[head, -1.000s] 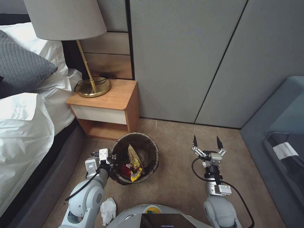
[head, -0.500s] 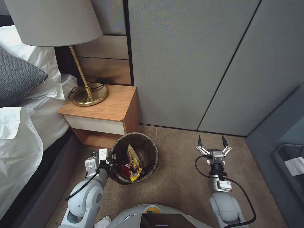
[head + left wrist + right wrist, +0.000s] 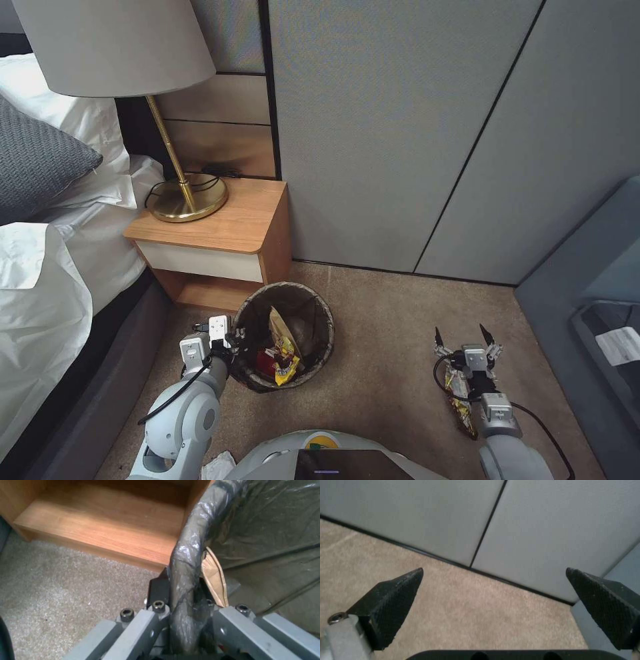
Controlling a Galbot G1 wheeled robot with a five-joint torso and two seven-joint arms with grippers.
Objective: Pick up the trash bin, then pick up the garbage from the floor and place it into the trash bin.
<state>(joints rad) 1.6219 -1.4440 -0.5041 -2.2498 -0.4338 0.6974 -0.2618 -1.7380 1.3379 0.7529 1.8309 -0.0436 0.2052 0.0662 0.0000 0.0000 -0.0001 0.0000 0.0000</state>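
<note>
Crinkled dark liner film covers the round rim of the trash bin, low centre of the head view above tan carpet, where the left gripper is clenched on it. Glossy yellow-and-red wrappers already lie inside. The right gripper, jaws spread wide and empty, hovers lower right above a slim yellow snack wrapper; it should descend squarely over that thin foil.

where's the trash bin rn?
In the head view the trash bin is held above the carpet just in front of the nightstand, on the robot's left; the left gripper is clamped on its rim.
</note>
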